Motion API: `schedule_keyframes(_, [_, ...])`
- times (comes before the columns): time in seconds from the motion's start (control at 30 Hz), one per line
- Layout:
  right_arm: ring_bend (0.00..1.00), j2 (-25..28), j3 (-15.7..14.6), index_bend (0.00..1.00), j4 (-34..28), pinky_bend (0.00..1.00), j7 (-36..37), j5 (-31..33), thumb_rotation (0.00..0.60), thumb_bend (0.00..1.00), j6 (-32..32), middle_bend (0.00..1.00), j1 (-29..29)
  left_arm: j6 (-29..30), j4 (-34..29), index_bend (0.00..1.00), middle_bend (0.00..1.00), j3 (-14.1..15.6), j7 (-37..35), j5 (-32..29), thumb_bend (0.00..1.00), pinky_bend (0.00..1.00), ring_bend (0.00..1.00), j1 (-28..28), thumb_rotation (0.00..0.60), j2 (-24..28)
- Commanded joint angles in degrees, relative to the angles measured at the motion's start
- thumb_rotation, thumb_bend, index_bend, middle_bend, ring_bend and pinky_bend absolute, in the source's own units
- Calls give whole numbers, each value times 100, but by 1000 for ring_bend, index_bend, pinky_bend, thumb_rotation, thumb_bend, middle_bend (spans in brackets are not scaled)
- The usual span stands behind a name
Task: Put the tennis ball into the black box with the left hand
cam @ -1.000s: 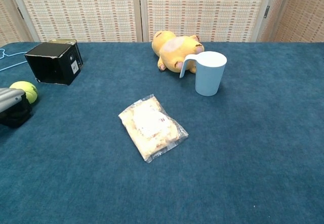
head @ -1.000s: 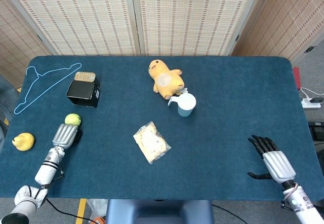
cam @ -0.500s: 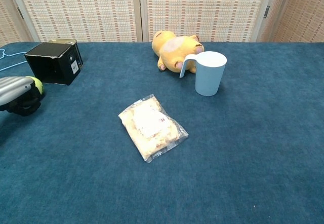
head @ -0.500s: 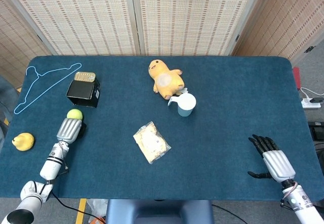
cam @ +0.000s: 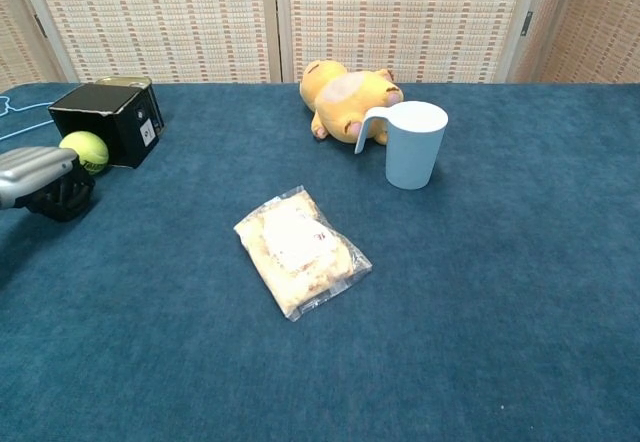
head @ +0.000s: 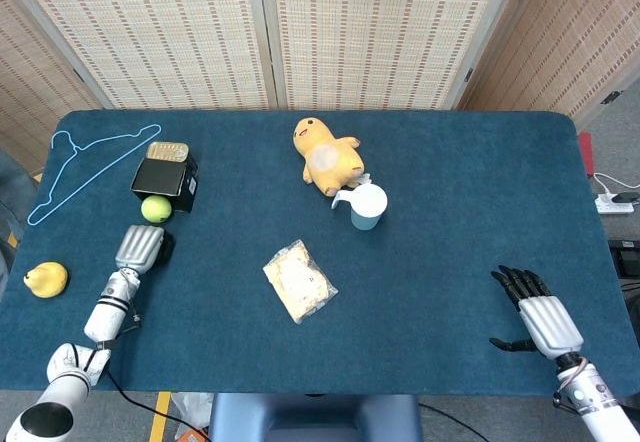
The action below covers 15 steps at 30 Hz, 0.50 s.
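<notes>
The tennis ball (head: 155,209) has rolled up from the left hand (head: 139,249) to the mouth of the black box (head: 165,183), at the hand's 12 o'clock. That hand holds nothing, fingers curled down. The ball isn't inside yet, I'd say.

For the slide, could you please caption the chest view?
Left hand just behind the tennis ball at the black box opening; mug and snack bag nearby.

One tennis ball (head: 155,209), one black box (head: 165,183).
</notes>
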Motion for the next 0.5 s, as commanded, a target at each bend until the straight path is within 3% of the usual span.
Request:
schedule_keyframes(0.03, [0, -1, 7, 0, 2, 0, -11, 21, 600, 0, -37, 0, 15, -56, -11, 0, 0, -38, 39, -48, 555, 0, 0, -27, 287, -7])
schedule_keyframes(0.5, [0, -10, 15, 0, -3, 0, -31, 40, 600, 0, -74, 0, 32, 141, -269, 0, 0, -81, 137, -79, 556, 0, 0, -90, 277, 189])
